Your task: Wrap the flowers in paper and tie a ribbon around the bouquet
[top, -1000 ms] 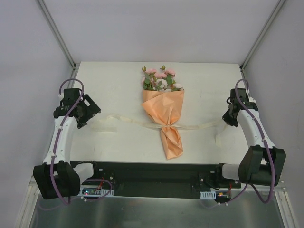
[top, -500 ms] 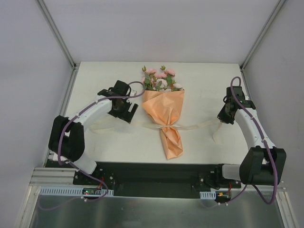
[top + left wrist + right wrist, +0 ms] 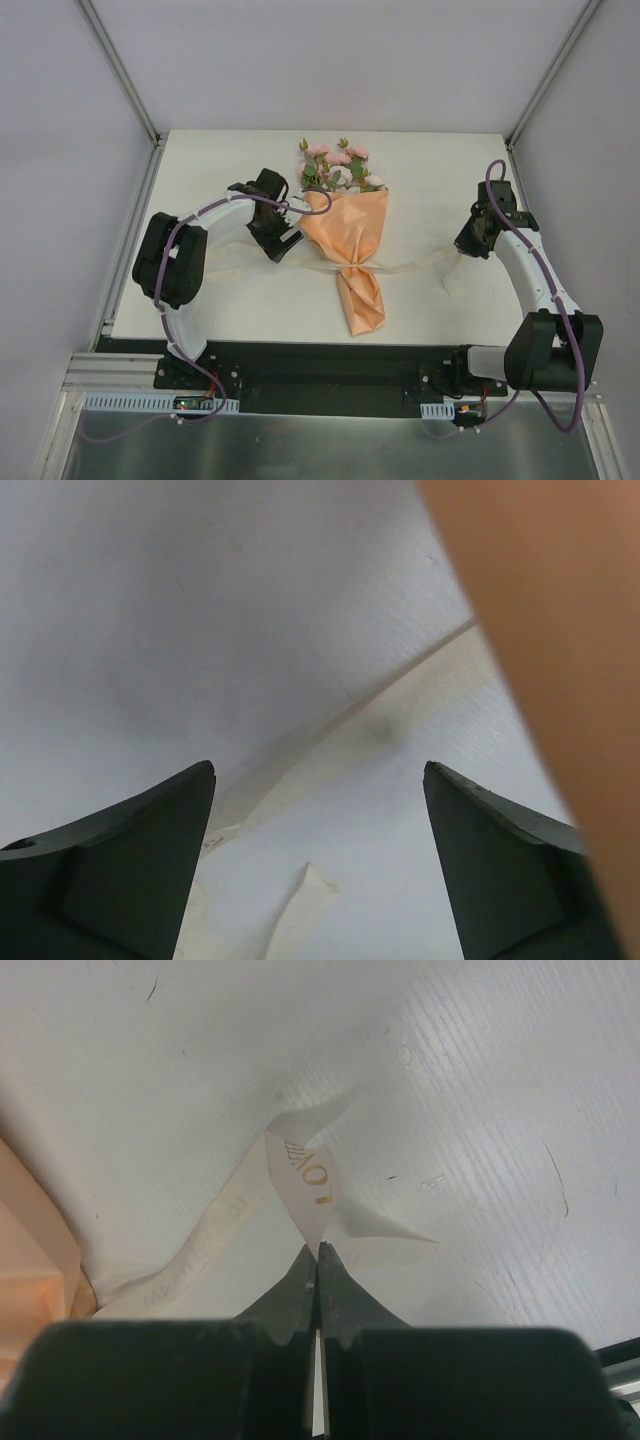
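Overhead, white table between grey walls; left jaws wide, empty; right jaws pinching ribbon.

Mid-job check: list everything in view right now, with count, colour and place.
flowers: one bunch, pink with green leaves, sticking out of the paper's far end
paper: one sheet, peach-orange, wrapped as a cone around the flowers, mid-table
ribbon: one, cream, across the cone's narrow waist, ends trailing left and right
table: one, white, under everything
left hand: one, black, open, over the ribbon's left part, beside the paper
right hand: one, black, shut on the ribbon's right end
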